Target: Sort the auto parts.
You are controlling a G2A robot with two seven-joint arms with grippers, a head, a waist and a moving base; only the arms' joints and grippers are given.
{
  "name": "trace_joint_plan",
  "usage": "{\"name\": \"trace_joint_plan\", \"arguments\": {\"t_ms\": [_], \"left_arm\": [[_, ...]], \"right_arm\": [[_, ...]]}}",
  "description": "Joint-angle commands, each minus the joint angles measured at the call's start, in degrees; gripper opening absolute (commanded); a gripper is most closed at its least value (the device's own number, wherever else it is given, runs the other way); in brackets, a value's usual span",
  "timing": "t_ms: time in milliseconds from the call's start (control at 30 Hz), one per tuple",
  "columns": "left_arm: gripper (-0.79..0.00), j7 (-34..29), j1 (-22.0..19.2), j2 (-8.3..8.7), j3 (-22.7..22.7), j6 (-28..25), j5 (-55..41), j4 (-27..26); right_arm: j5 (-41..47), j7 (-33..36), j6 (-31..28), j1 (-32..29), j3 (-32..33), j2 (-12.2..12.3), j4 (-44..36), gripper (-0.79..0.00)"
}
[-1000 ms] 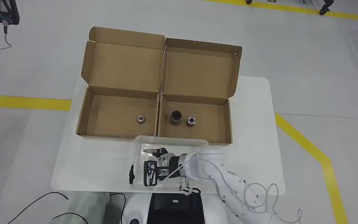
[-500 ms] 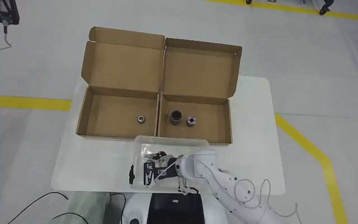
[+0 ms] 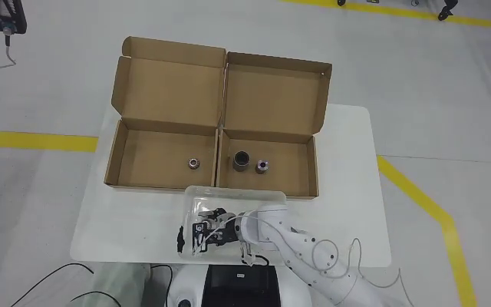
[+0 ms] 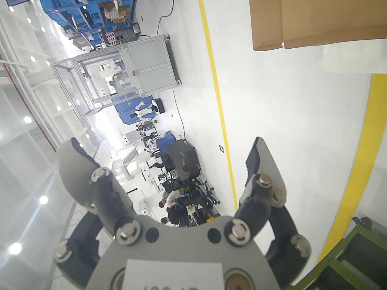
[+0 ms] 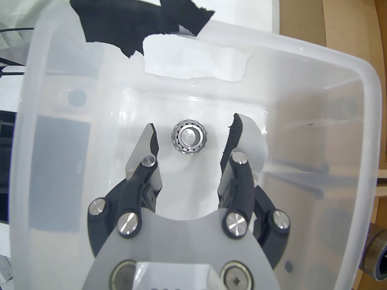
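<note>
Your right gripper (image 5: pixel 193 125) | jaws apart, gripping nothing | roller bearing (image 5: pixel 189 136) stands on end on the floor of the clear bin (image 5: pixel 302 50), between your jaw tips, touching neither.

We are seeing a pale grey floor (image 3: pixel 430 84) spreading all round the white table (image 3: pixel 349 153), with yellow lines (image 3: pixel 46 141) running past the table's left and right edges. Black cables (image 3: pixel 65 266) are lying on the floor off its near left corner. Farther off, we are looking into a bright hall. Ceiling lights (image 4: pixel 43 199) are glowing, blue shelving (image 4: pixel 87 10) is lining one side, a metal-framed cabinet (image 4: pixel 145 67) is standing on the floor, and dark office chairs (image 4: pixel 208 194) are crowding beyond it.
</note>
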Motion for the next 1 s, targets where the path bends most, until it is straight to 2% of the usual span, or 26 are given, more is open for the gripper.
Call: {"name": "trace_joint_plan", "arguments": {"t_ms": [0, 267, 333, 433, 500, 567, 633, 967], "left_arm": [[0.000, 0.00, 0.00, 0.00, 0.00, 0.00, 0.00, 0.00], [0.000, 0.00, 0.00, 0.00, 0.00, 0.00, 0.00, 0.00], [0.000, 0.00, 0.00, 0.00, 0.00, 0.00, 0.00, 0.00], [0.000, 0.00, 0.00, 0.00, 0.00, 0.00, 0.00, 0.00], [0.000, 0.00, 0.00, 0.00, 0.00, 0.00, 0.00, 0.00], [0.000, 0.00, 0.00, 0.00, 0.00, 0.00, 0.00, 0.00], [0.000, 0.00, 0.00, 0.00, 0.00, 0.00, 0.00, 0.00], [0.000, 0.00, 0.00, 0.00, 0.00, 0.00, 0.00, 0.00]], "right_arm": [[-0.37, 0.53, 0.42, 0.42, -0.62, -0.18, 0.48, -0.317], [-1.27, 1.52, 1.76, 1.62, -2.58, -0.82, 1.78, -0.308], [-1.47, 1.58, 1.98, 1.93, -3.00, -0.98, 2.14, -0.372], [-1.92, 1.80, 2.42, 2.38, -3.66, -1.23, 2.66, -0.533], [-2.12, 2.19, 2.69, 2.66, -4.14, -1.43, 3.07, -0.603], [-2.18, 2.28, 2.97, 2.95, -4.48, -1.61, 3.36, -0.720], [-2.33, 1.88, 3.44, 3.10, -4.70, -1.73, 3.49, -0.773], [-3.50, 0.60, 3.61, 0.91, -2.80, -0.53, -2.11, -0.785]]}}
